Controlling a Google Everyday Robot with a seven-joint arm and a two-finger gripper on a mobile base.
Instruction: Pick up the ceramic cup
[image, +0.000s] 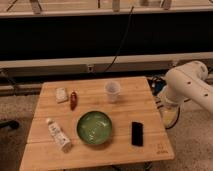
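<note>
The ceramic cup (112, 90) is small and white. It stands upright on the far middle of the wooden table (150, 107), behind the green bowl. My white arm (189, 86) comes in from the right, beyond the table's right edge. My gripper (170, 118) hangs beside that edge, well to the right of the cup and apart from it. Nothing shows in it.
A wide green bowl (94, 128) sits at the front middle. A white tube-shaped bottle (59, 135) lies at the front left. A red object (73, 100) and a small white packet (61, 94) lie at the far left. A black flat object (137, 133) lies at the front right. A cable hangs behind the table.
</note>
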